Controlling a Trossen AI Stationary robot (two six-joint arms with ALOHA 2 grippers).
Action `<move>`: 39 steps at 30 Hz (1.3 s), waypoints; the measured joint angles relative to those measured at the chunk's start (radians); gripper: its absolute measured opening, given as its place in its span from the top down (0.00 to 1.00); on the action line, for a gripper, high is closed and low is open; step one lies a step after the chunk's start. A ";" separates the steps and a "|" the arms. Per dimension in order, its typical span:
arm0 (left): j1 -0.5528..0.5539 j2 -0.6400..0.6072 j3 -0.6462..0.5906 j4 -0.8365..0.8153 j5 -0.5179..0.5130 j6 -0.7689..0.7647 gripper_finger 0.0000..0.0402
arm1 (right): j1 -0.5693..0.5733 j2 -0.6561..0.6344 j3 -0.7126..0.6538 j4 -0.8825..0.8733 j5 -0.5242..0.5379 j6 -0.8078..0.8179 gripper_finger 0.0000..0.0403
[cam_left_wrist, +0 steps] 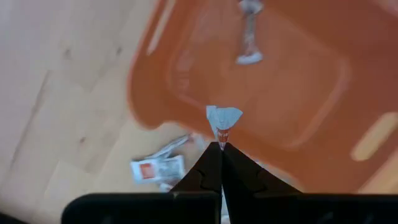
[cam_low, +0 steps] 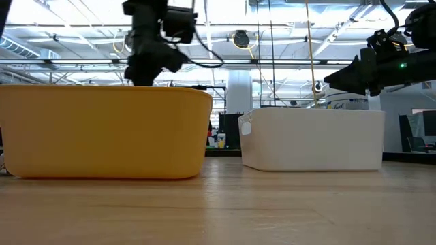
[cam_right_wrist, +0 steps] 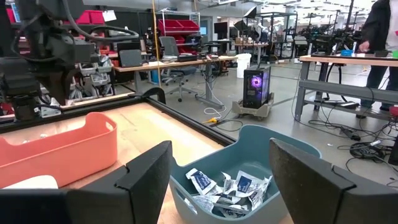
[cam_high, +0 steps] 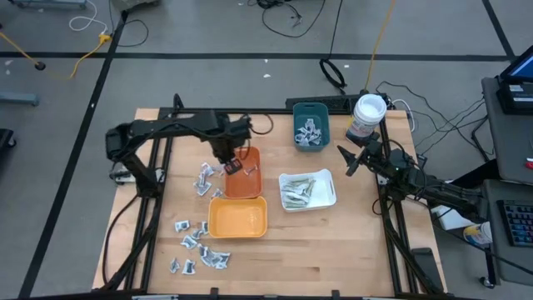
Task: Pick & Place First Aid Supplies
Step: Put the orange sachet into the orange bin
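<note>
Behind your table you've got a workshop: desks [cam_right_wrist: 186, 61], an office chair [cam_right_wrist: 169, 46], red bins [cam_right_wrist: 180, 25], a lit computer tower [cam_right_wrist: 256, 84], possibly on a cart; grey floor [cam_high: 208, 25], cables trailing.

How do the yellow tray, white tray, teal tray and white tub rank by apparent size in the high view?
1. Yellow tray
2. White tray, slightly smaller
3. Teal tray
4. White tub

All rest on one table, so nearness hardly skews this.
</note>
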 joint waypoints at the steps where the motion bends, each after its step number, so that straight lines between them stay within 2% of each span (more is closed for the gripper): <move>1: -0.007 0.021 0.031 -0.006 0.001 -0.006 1.00 | 0.000 0.000 0.000 0.000 0.000 0.000 0.35; 5: -0.036 0.070 0.092 0.011 0.000 -0.025 1.00 | 0.000 0.000 0.000 0.000 0.000 0.000 0.35; 14: -0.114 0.182 0.085 0.083 -0.054 -0.086 1.00 | 0.000 0.000 0.000 0.000 0.000 0.000 0.35; 23: -0.138 0.245 0.085 0.143 -0.020 -0.122 0.98 | 0.000 0.000 0.000 0.000 0.000 0.000 0.35; 28: -0.132 0.238 0.085 0.142 -0.016 -0.162 0.87 | 0.000 0.000 0.000 0.000 0.000 0.000 0.35; 35: -0.126 0.235 0.085 0.141 -0.016 -0.142 0.60 | 0.000 0.000 0.000 0.000 0.000 0.000 0.35; 39: -0.108 0.228 0.084 0.121 0.007 -0.049 0.48 | 0.000 0.000 0.000 0.000 0.000 0.000 0.35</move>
